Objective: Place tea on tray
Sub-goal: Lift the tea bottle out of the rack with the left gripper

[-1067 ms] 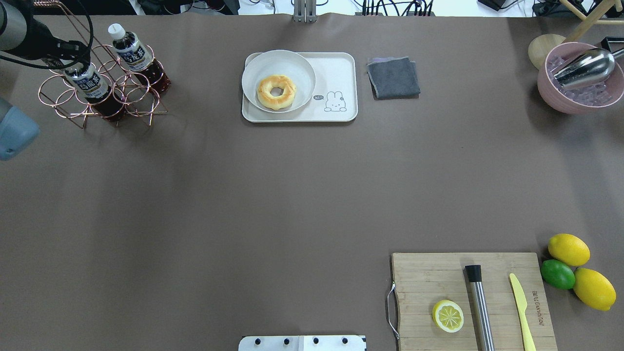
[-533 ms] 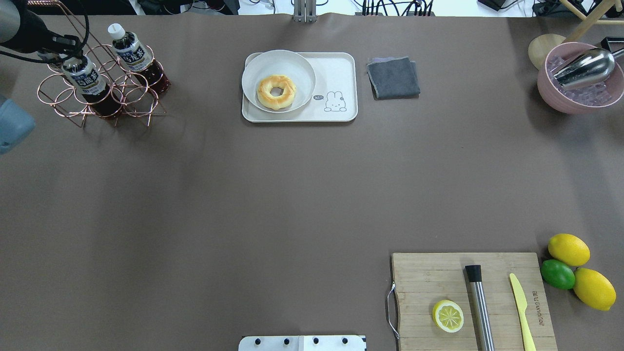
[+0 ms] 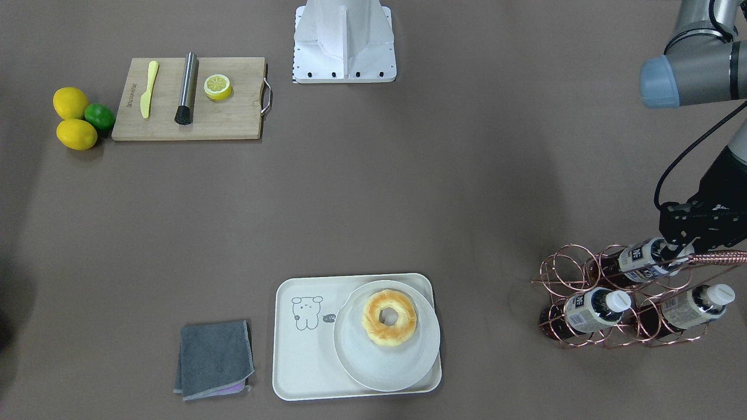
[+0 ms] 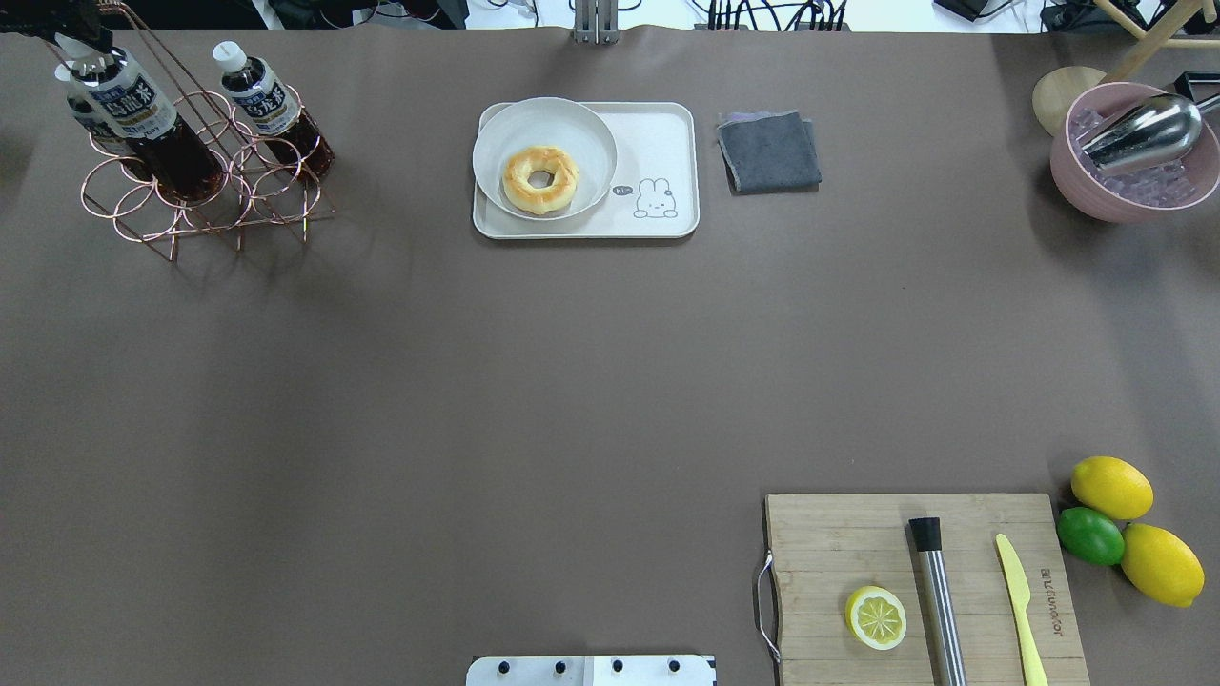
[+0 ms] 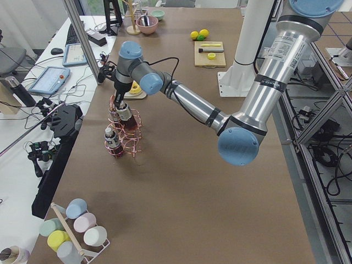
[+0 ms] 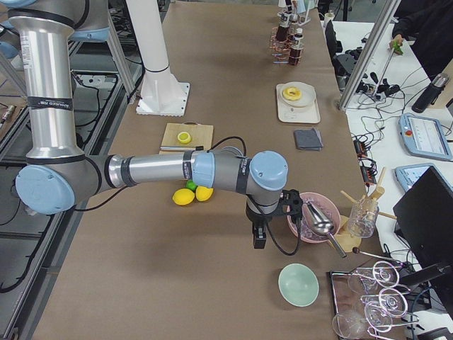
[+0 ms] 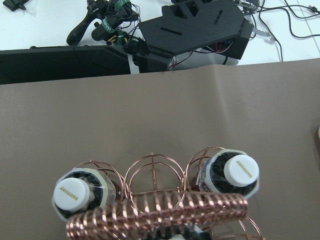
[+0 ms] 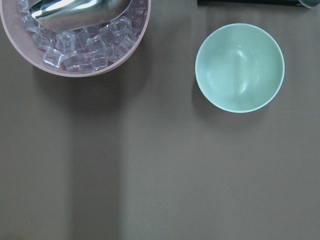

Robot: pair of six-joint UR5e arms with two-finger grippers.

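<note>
Three tea bottles stand in a copper wire rack at the table's far left. My left gripper is shut on the cap end of the upper tea bottle, which is tilted and partly drawn out of its ring; it also shows in the overhead view. The two other bottles lie in the rack. The cream tray sits at the far middle and carries a round plate with a donut. My right gripper shows only in the exterior right view; I cannot tell whether it is open or shut.
A grey cloth lies right of the tray. A pink bowl of ice with a metal scoop stands far right. A cutting board with a lemon half, muddler and knife sits near right, beside lemons and a lime.
The held bottle has moved up and toward the far left corner, sliding further out of the rack. The left arm has drawn back to the far left corner of the overhead view. The rack shifted slightly.
</note>
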